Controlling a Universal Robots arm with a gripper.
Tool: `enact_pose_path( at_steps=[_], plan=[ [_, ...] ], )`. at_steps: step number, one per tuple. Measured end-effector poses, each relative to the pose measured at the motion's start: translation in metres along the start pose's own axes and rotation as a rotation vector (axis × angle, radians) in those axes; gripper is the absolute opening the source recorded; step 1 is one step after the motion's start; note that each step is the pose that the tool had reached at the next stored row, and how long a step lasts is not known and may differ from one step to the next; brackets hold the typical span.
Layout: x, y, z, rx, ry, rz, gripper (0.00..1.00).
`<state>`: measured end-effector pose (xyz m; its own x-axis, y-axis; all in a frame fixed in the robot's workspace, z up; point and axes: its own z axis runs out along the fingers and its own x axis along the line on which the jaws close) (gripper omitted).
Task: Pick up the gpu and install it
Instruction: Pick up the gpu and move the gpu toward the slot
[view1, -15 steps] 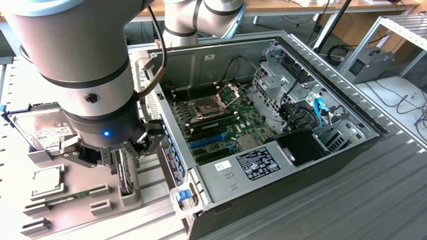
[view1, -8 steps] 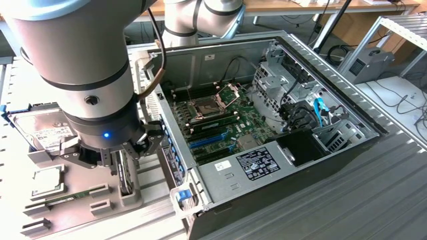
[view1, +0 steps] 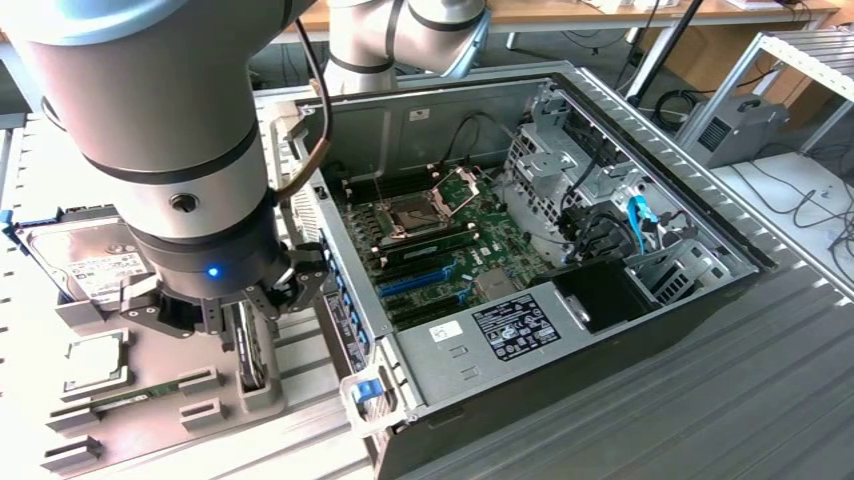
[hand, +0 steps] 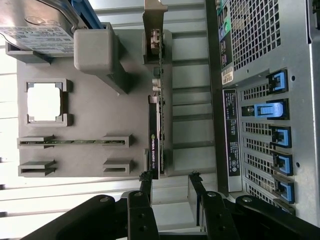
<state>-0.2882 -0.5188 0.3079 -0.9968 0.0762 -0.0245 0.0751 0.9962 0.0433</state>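
Jaws spread at gpu (hand: 154, 140), lower left of exterior view.
Card stands on edge in grey holder tray (hand: 95, 110) beside open computer case (view1: 601, 330); jaws wide apart near its end, gripping nothing.

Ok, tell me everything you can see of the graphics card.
The thin green graphics card stands on its edge in a slot of the grey holder tray, beside the open computer case. Seen edge-on, it shows a silver metal bracket at one end and a black labelled strip at the other. The black gripper is nearest that labelled end, fingers open, not gripping it.
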Motion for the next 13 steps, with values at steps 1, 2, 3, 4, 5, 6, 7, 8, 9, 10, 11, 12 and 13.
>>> enact_pose_path(
  at_steps=[1,2,3,4,5,6,7,8,9,10,11,12,13],
  plan=[
    [0.0,0.0,0.0002,0.0,0.0,0.0,0.42],
    [0.0,0.0,0.0004,0.0,0.0,0.0,0.42],
    [0.0,0.0,0.0005,0.0,-0.0001,0.0,0.42],
    [0.0,0.0,0.0007,-0.0001,0.0,0.0,0.42],
    [0.0001,0.0,0.0009,0.0,0.0,0.0,0.42],
    [0.0001,-0.0001,0.001,0.0,0.0,0.0,0.42],
    [0.0001,-0.0001,0.0013,0.0,0.0,0.0,0.42],
    [0.0001,-0.0001,0.0015,-0.0001,0.0,0.0,0.42],
    [0.0001,-0.0001,0.0016,0.0,0.0,0.0,0.42],
    [0.0001,-0.0001,0.0019,0.0,0.0,0.0,0.42],
    [0.0001,-0.0001,0.002,0.0,0.0,0.0,0.42],
    [0.0001,-0.0001,0.0022,0.0,0.0,0.0,0.42],
    [0.0001,-0.0001,0.0024,-0.0001,0.0,0.0,0.42]
  ],
)
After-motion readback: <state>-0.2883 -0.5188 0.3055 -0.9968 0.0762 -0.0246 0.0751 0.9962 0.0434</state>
